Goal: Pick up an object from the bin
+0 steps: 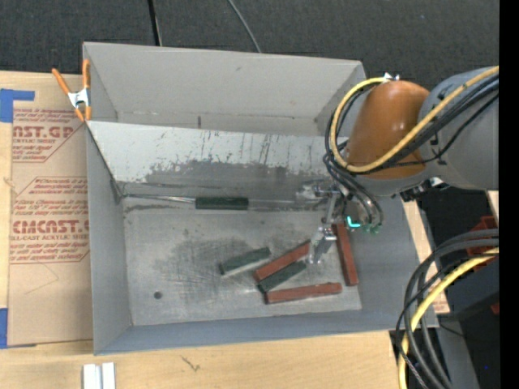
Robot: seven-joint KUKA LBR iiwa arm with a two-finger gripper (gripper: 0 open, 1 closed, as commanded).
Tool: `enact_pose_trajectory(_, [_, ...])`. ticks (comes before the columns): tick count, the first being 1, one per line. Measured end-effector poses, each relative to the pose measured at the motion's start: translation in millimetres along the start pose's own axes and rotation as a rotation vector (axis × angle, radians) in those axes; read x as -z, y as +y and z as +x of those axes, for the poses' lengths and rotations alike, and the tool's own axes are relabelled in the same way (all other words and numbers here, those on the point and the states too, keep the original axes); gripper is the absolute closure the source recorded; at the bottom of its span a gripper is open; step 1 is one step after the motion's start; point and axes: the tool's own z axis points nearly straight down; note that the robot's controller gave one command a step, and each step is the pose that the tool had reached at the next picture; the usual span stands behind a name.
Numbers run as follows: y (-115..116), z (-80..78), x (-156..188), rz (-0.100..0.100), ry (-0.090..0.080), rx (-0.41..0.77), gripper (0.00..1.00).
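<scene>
We see the arm (466, 136) extend in from the right, its orange wrist cover (389, 128) ringed by yellow and black cables (331, 136), with the gripper (323, 245) angled down and leftward.

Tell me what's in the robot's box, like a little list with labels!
bin: grey metal, scuffed floor
brown sticks: three, flat, front right of the floor
green sticks: two, dark, mixed in with the brown ones
lone green stick: by the back wall, apart from the rest
arm: comes in from the right, its tip over the right end of the heap
</scene>
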Motion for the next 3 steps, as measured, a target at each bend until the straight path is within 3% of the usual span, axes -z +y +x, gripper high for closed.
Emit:
enact_pose_trajectory(1, [0.0,-1.9,3.2,0.001,-0.007,0.001,0.00])
enact_pose_trajectory(2, [-3.0,-14.6,-57.1,0.000,-0.013,0.108,1.00])
enact_pose_trajectory(3, [-3.0,-14.6,-57.1,0.000,-0.013,0.108,1.00])
